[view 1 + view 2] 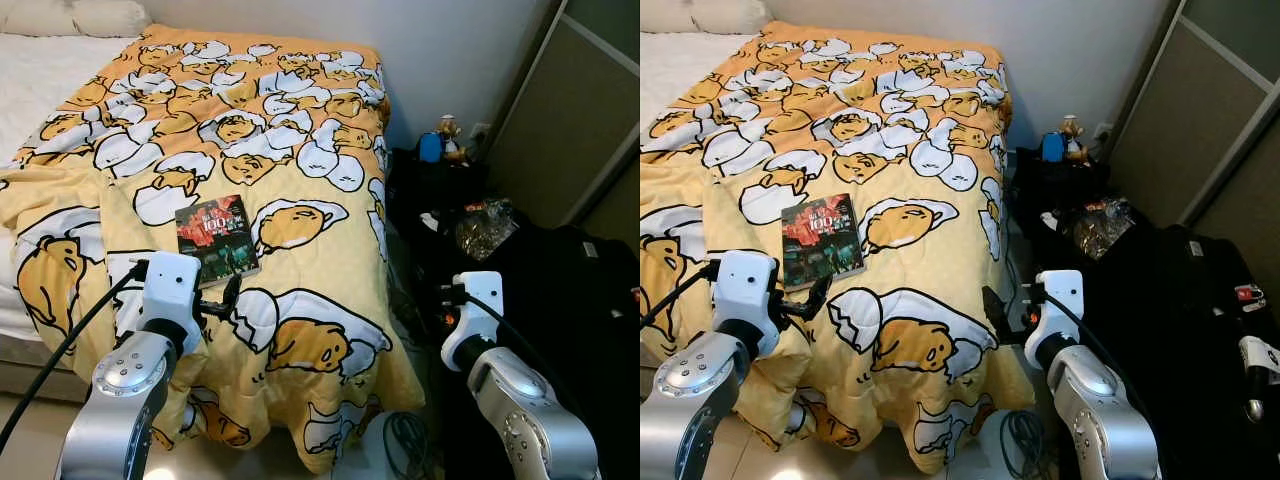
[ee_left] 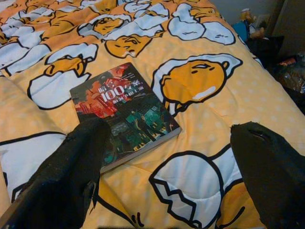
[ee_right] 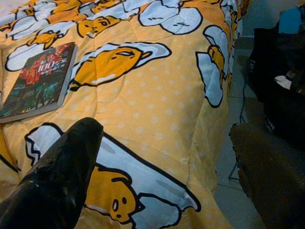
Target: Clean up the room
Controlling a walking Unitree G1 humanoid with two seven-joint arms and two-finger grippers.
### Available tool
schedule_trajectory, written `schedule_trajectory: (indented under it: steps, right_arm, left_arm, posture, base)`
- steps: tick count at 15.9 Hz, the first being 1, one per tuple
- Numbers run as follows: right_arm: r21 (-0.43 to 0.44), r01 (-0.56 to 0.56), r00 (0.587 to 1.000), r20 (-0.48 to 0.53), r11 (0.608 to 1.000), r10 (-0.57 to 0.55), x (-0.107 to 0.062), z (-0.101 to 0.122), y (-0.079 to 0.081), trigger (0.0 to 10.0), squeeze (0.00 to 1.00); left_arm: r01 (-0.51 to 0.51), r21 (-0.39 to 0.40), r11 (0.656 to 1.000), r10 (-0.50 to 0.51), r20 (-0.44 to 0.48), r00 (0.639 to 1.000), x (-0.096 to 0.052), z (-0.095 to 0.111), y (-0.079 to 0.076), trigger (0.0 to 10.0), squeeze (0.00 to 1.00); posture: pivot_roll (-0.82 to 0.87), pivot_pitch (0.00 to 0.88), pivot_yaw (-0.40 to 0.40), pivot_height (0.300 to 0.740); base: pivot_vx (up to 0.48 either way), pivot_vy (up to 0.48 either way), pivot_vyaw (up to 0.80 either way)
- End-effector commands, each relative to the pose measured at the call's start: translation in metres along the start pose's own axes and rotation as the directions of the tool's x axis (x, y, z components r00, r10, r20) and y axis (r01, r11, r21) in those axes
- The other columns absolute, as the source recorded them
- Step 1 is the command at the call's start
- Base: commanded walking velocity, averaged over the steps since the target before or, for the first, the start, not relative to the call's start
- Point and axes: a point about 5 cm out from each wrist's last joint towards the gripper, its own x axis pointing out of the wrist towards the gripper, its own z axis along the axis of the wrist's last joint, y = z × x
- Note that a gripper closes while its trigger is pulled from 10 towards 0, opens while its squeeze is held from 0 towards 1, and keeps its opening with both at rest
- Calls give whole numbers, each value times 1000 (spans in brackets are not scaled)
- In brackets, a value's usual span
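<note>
Two silver arms reached forward, the left black two-fingered gripper (image 2: 167,157) and right black two-fingered gripper (image 3: 167,157) both spread wide.

I see a dark-covered book (image 1: 217,241) with red art and "100" printed on it, lying flat, closed, on the yellow cartoon blanket (image 1: 300,150).

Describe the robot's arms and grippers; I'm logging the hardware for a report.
Both arms are silver metal with round bolted joints. Each wrist carries a white boxy housing fed by a black cable. The left gripper and right gripper each have two long, matte black fingers.
</note>
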Motion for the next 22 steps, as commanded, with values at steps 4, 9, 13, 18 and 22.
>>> schedule_trajectory:
  steps: [4, 9, 13, 18, 22]
  right_arm:
    - [-6, -1, 1000, -2, 1000, 1, 1, 2, 0, 10000, 0]
    - [-92, -83, 996, -21, 992, 81, 1, 2, 11, 10000, 0]
    - [-105, -112, 994, -27, 988, 110, 1, 2, 13, 10000, 0]
    - [-84, -88, 996, -23, 993, 86, 1, 0, 9, 10000, 0]
    - [-74, -63, 998, -15, 995, 62, 2, 2, 5, 10000, 0]
  left_arm:
    - [-15, -7, 1000, 16, 14, 1000, 1, 4, 3, 10000, 0]
    - [3, -19, 1000, -2, 81, 997, 2, 13, 2, 10000, 0]
    - [-2, -15, 1000, 3, 90, 996, 2, 14, 5, 10000, 0]
    - [16, 6, 1000, -17, 77, 997, 1, 11, 5, 10000, 0]
    - [34, 14, 999, -35, 73, 997, 1, 11, 4, 10000, 0]
  posture:
    - [-90, 0, -33, 740]
    - [-90, 0, -34, 740]
    - [-89, 0, -33, 740]
    - [-86, 0, -34, 740]
    - [-85, 0, -35, 740]
  base:
    - [0, 0, 0]
    - [61, 0, 581]
    - [383, 0, 800]
    - [371, 0, 160]
    - [336, 0, 0]
